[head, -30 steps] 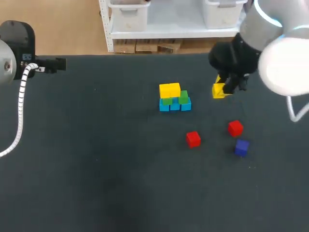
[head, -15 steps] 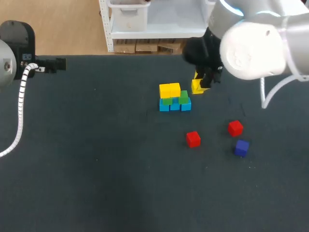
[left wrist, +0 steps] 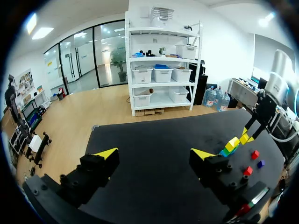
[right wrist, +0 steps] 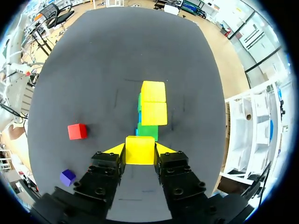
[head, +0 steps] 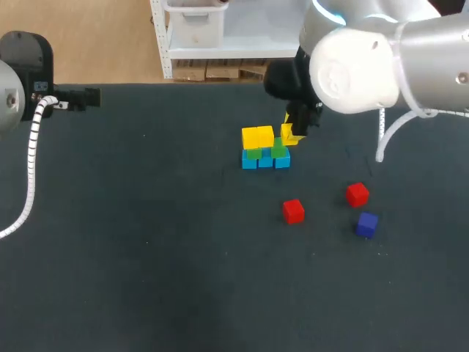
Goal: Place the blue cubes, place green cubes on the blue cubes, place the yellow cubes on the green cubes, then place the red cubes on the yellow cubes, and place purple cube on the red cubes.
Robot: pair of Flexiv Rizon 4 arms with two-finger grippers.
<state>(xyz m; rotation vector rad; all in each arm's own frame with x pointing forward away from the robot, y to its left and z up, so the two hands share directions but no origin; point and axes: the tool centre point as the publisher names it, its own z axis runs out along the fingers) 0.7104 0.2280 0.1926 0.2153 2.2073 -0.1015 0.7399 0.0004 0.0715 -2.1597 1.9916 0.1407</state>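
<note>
- The held yellow cube [right wrist: 140,150] is clamped from two sides between the yellow-tipped fingers of the right tool [right wrist: 140,149], so that tool is closed on it.
- In the head view this cube is at the right end of the stack, just over the bare green cube [head: 278,149]. I cannot tell whether the two touch.
- The stack stands near the middle of the tabletop [head: 146,257]. A row of blue cubes [head: 265,161] lies at the bottom with green above it, and two yellow cubes [head: 257,136] sit side by side on the left part.
- From the right wrist, the stack lies straight ahead of the fingers.
- Two red cubes [head: 293,210] [head: 357,194] rest apart from the stack, nearer the robot, each alone on the dark surface.
- The purple cube [head: 366,224] lies just beside the right-hand red one.
- The left tool [left wrist: 154,158] hangs well away at the tabletop's left edge, its fingers spread wide and holding nothing.
</note>
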